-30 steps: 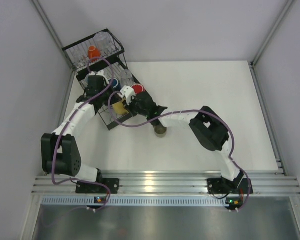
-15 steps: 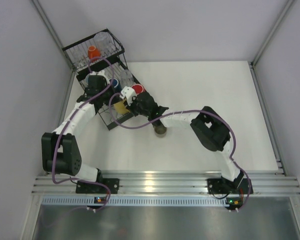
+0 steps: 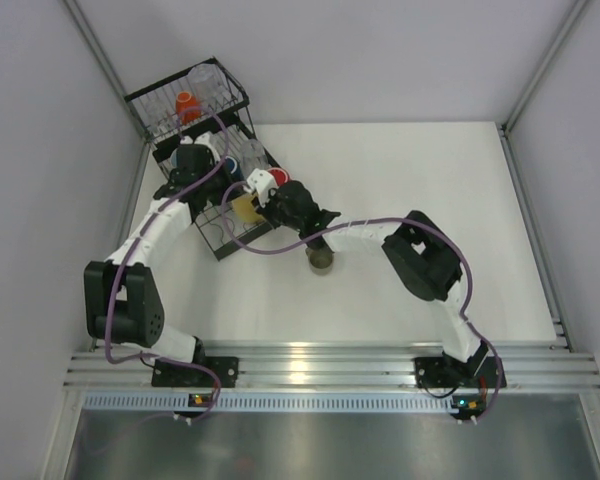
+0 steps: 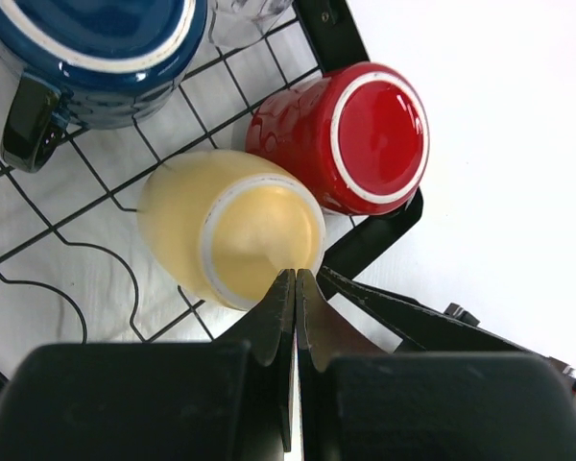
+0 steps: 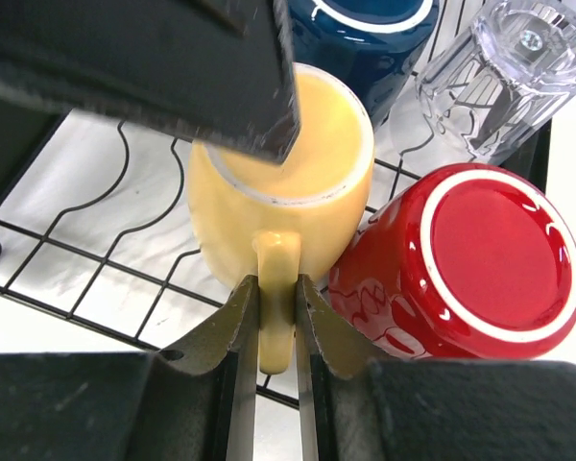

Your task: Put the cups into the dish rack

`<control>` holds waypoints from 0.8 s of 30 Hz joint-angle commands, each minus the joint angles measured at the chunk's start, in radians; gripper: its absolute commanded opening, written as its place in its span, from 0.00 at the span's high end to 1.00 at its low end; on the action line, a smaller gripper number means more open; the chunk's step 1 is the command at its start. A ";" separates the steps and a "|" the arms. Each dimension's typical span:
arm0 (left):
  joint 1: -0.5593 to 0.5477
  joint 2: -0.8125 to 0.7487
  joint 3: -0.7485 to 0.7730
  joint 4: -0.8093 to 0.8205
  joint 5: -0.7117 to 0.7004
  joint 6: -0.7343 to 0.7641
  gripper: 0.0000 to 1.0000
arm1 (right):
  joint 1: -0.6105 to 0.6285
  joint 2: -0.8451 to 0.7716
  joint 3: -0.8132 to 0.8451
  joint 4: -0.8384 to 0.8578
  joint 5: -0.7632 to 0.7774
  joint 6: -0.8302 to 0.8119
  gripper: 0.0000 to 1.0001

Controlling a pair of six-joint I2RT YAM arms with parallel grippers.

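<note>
Right gripper [image 5: 275,288]: clamped narrowly on the yellow mug's [image 5: 317,154] handle | yellow mug: sat base-up in the dish rack [image 4: 365,252] tray | right wrist view: red mug [image 5: 494,254] lay just beside it at 4 o'clock, blue mug [image 5: 365,29] at 12 | left gripper [image 4: 295,279]: pressed fully together, held nothing, tips at the yellow mug's base rim.

We see a white desk [image 3: 410,180] between pale grey walls [image 3: 40,120], with metal posts [image 3: 100,55] at its far corners, a ribbed aluminium rail [image 3: 320,362] along its near edge and a steel sheet [image 3: 320,440] below that.
</note>
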 commanded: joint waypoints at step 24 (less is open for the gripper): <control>0.111 -0.251 0.095 -0.035 -0.149 0.008 0.93 | -0.017 -0.245 -0.099 -0.016 -0.073 0.036 0.56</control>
